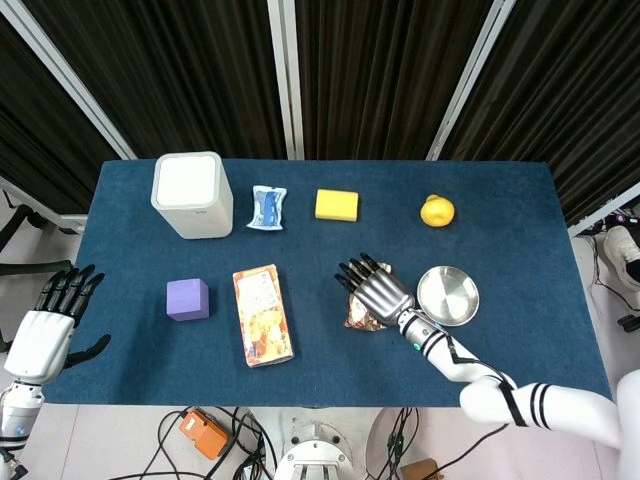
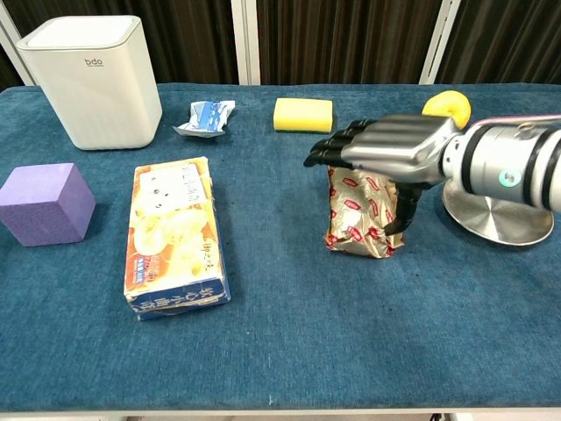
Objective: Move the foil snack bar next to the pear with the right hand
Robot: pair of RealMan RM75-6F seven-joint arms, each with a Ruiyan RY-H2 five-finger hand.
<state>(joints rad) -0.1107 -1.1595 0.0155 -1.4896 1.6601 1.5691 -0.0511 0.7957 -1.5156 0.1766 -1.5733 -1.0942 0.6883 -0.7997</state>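
The snack bar is flanked by the box on its left and the dish on its right, with the pear behind the dish

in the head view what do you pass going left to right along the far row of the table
white plastic bin -> crumpled blue and white wrapper -> yellow rectangular sponge -> yellow pear

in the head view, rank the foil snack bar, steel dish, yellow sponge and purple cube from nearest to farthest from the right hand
1. Crinkled foil snack bar, directly under the right hand.
2. Round steel dish, just to the hand's right in the image.
3. Yellow rectangular sponge, toward the table's far edge.
4. Purple cube, far across on the left.
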